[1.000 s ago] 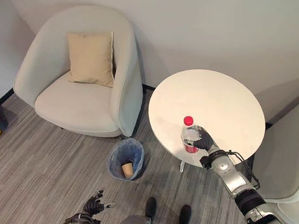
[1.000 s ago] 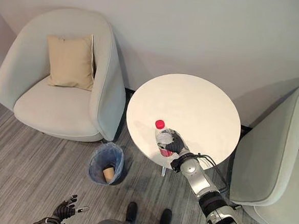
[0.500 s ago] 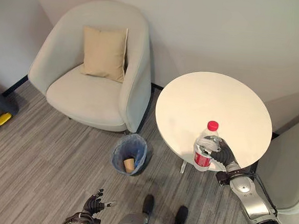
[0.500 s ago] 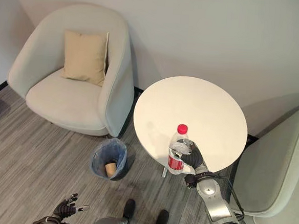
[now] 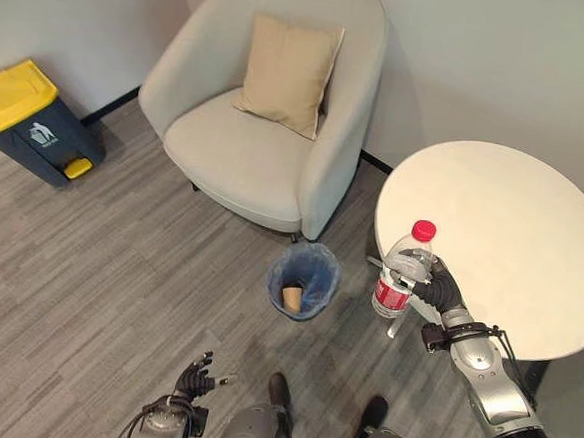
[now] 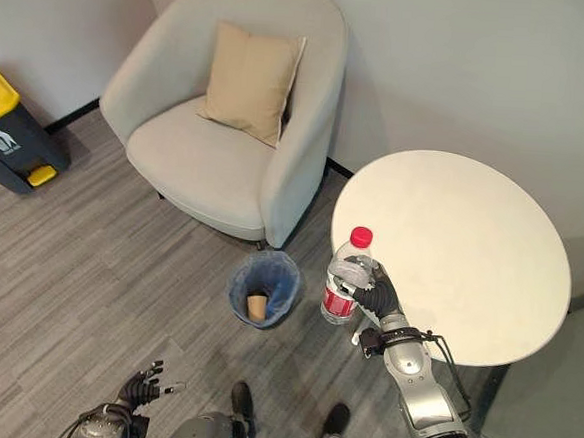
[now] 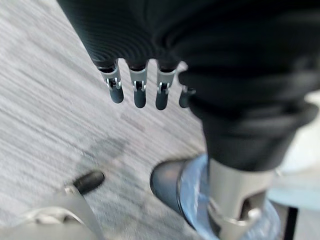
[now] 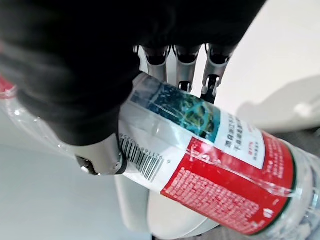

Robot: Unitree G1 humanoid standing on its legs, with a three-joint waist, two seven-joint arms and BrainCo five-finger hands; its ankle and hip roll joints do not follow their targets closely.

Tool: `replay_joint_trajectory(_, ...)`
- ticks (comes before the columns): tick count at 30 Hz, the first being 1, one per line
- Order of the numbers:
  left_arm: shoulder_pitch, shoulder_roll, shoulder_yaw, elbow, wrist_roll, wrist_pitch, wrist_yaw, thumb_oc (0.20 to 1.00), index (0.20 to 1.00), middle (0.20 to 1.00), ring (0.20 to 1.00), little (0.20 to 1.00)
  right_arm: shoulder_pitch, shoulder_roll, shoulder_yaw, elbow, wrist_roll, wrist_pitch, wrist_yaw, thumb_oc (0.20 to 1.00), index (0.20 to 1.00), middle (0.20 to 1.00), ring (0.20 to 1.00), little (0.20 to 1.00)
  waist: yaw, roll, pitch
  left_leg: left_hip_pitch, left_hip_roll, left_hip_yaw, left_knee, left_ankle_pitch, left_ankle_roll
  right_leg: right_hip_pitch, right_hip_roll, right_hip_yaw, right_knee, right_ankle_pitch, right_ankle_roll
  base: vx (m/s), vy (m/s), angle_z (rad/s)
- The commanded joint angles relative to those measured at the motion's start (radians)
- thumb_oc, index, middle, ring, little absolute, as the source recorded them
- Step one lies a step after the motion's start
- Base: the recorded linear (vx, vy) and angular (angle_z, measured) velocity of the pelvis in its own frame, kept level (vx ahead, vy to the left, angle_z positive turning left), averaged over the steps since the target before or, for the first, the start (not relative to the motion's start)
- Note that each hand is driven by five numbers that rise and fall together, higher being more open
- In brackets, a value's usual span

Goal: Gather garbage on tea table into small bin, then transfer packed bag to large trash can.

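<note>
Fingers and thumb of the right hand [image 5: 442, 288] curl round a clear plastic bottle with a red cap and red label [image 5: 399, 269], carried upright in the air just off the near-left edge of the table; the right wrist view shows the grip across the label. The left hand [image 5: 193, 379] hangs low over the floor with its fingers [image 7: 139, 91] straight and holding nothing.

A pale grey upholstered armchair [image 5: 236, 155] stands against the wall with a square tan cushion [image 5: 288, 73] on its seat back. Beside it is the round white tea table [image 5: 511, 244]. A dark grey pedal bin with a yellow lid [image 5: 33, 121] sits well apart by the left wall. Between the armchair and the table stands a small bin lined with a blue bag [image 5: 304, 280], holding a brown paper cup [image 5: 291, 299].
</note>
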Motion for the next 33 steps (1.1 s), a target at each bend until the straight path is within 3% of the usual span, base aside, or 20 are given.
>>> replay_joint_trajectory(1,0.002,0.049,0.032,-0.011,0.029,-0.024,0.030,1.000,1.000,1.000,1.000,1.000,-0.044,-0.015,0.013,-0.068,0.033,-0.071,0.006,0.200,0.200,0.200,0.200,0.200,-0.007,-0.005,-0.037,-0.031,0.029,-0.081,0.065,-0.089,-0.056,0.016,0.060,0.081,0.155,-0.197,0.026,0.02,0.174,0.06)
replay_joint_trajectory(2,-0.001,0.052,0.031,-0.024,0.024,-0.026,0.030,1.000,1.000,1.000,1.000,1.000,-0.044,-0.018,0.014,-0.077,0.030,-0.070,0.010,0.200,0.200,0.200,0.200,0.200,-0.020,0.002,-0.025,-0.026,0.025,-0.084,0.049,-0.068,-0.046,-0.034,0.088,0.118,0.167,-0.177,0.009,0.02,0.135,0.06)
replay_joint_trajectory(6,-0.001,0.048,0.023,-0.033,0.022,-0.030,0.024,1.000,1.000,1.000,1.000,1.000,-0.031,-0.030,0.013,-0.080,0.023,-0.068,0.017,0.200,0.200,0.200,0.200,0.200,-0.049,0.004,-0.005,0.001,-0.008,-0.141,0.031,-0.071,-0.036,-0.093,0.158,0.229,0.106,-0.165,0.006,0.08,0.044,0.26)
replay_joint_trajectory(7,-0.009,0.046,0.019,-0.030,0.023,-0.032,0.021,1.000,1.000,1.000,1.000,1.000,-0.025,-0.040,0.014,-0.077,0.014,-0.070,0.020,0.200,0.200,0.200,0.200,0.200,-0.060,0.000,0.008,0.000,-0.024,-0.179,0.034,-0.074,-0.032,-0.132,0.189,0.289,0.080,-0.140,0.012,0.05,-0.040,0.45)
replay_joint_trajectory(8,-0.013,0.048,0.016,-0.028,0.026,-0.032,0.018,1.000,1.000,1.000,1.000,1.000,-0.025,-0.048,0.016,-0.074,0.009,-0.068,0.025,0.200,0.200,0.200,0.200,0.200,-0.062,-0.003,0.012,-0.004,-0.029,-0.192,0.037,-0.072,-0.032,-0.147,0.196,0.305,0.068,-0.126,0.010,0.04,-0.078,0.55)
replay_joint_trajectory(15,-0.003,0.058,0.015,-0.019,0.046,-0.033,0.006,1.000,1.000,1.000,1.000,1.000,-0.051,-0.109,0.074,-0.048,-0.051,-0.057,0.062,0.200,0.200,0.200,0.200,0.200,-0.039,-0.014,0.009,-0.064,-0.034,-0.237,0.067,-0.062,-0.055,-0.114,0.186,0.277,-0.022,-0.097,-0.001,0.00,-0.103,0.52)
replay_joint_trajectory(17,-0.036,0.061,-0.015,-0.009,0.039,-0.034,0.018,1.000,1.000,1.000,1.000,1.000,-0.154,-0.120,0.151,-0.007,-0.052,-0.054,0.061,0.200,0.200,0.200,0.200,0.200,-0.023,-0.004,0.048,-0.145,-0.025,-0.266,0.098,-0.044,-0.073,-0.155,0.180,0.245,-0.015,-0.100,-0.016,-0.17,-0.142,0.20)
replay_joint_trajectory(20,-0.116,0.061,-0.046,-0.036,-0.059,-0.050,0.081,1.000,1.000,1.000,1.000,1.000,-0.365,-0.079,0.224,0.088,-0.076,-0.047,-0.050,0.200,0.200,0.200,0.200,0.200,0.013,0.019,0.131,-0.334,-0.027,-0.300,0.197,-0.031,-0.081,-0.343,0.154,0.211,0.126,-0.136,-0.043,-0.21,-0.081,0.75)
replay_joint_trajectory(21,-0.150,0.058,-0.058,-0.050,-0.106,-0.058,0.113,1.000,1.000,1.000,1.000,1.000,-0.436,-0.063,0.228,0.143,-0.082,-0.035,-0.108,0.200,0.200,0.200,0.200,0.200,0.022,0.025,0.159,-0.423,-0.028,-0.308,0.264,-0.061,-0.085,-0.435,0.142,0.216,0.215,-0.181,-0.046,-0.17,-0.018,0.79)
replay_joint_trajectory(23,-0.228,0.076,-0.084,-0.091,-0.149,-0.071,0.147,1.000,1.000,1.000,1.000,1.000,-0.575,-0.085,0.232,0.231,-0.113,-0.007,-0.194,0.200,0.200,0.200,0.200,0.200,0.027,0.032,0.200,-0.624,-0.032,-0.313,0.383,-0.072,-0.081,-0.638,0.112,0.229,0.365,-0.216,-0.062,-0.18,0.007,0.50)
replay_joint_trajectory(33,-0.311,0.111,-0.146,-0.130,-0.173,-0.082,0.158,1.000,1.000,1.000,1.000,1.000,-0.860,-0.155,0.250,0.505,-0.097,0.026,-0.297,0.200,0.200,0.200,0.200,0.200,0.052,0.051,0.216,-0.951,-0.067,-0.335,0.584,-0.106,-0.055,-0.971,0.062,0.258,0.630,-0.297,-0.091,-0.02,-0.006,0.19)
